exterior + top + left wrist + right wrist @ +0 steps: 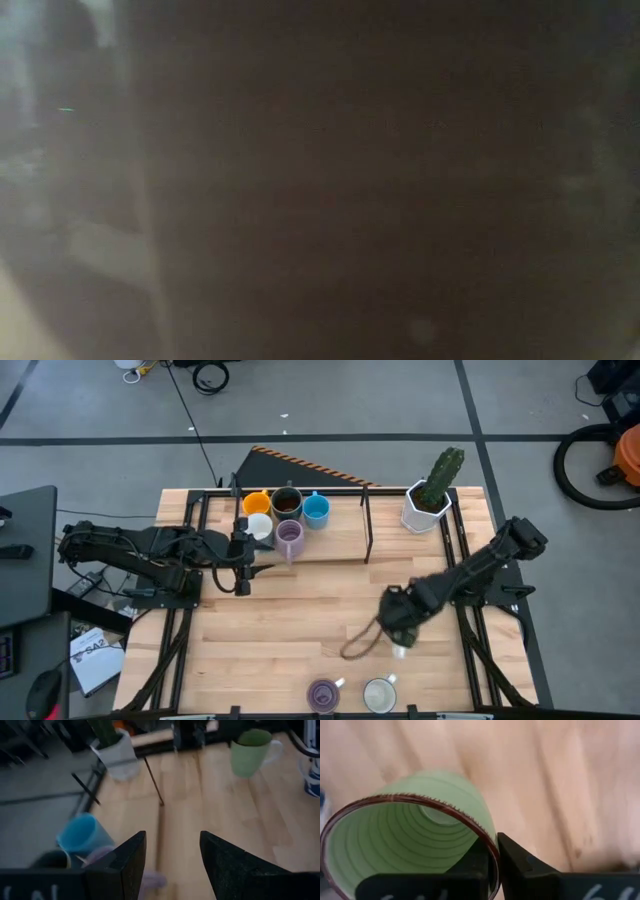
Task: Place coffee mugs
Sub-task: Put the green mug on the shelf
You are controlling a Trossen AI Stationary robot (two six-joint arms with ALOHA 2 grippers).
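My right gripper [395, 625] is right of the table's middle and shut on the green mug [415, 845], which hides under it in the high view. The left wrist view shows that mug [250, 752] upright. My left gripper [248, 570] is open, slanting down, pointing toward the table's right. It is just near of a cluster at the far edge: orange mug [256, 503], dark brown mug [286, 500], blue mug [316, 510], white mug [259, 526] and purple mug [289, 538]. The purple mug [100, 856] lies just beside one open finger. Another purple mug [322, 695] and white mug [380, 695] stand at the near edge. My right gripper pinches the green mug's wall at its brown rim [487, 840]. One finger [475, 867] is inside the mug and the other [530, 870] is outside. The fingers come from above. The mug is upright; I cannot tell if its base is on the table.
A white angular pot with a cactus [428, 500] stands at the far right corner. Black frame rails [366, 525] run along the table's far part and sides. Bare wood lies in the middle. Something dark and close fills the low view.
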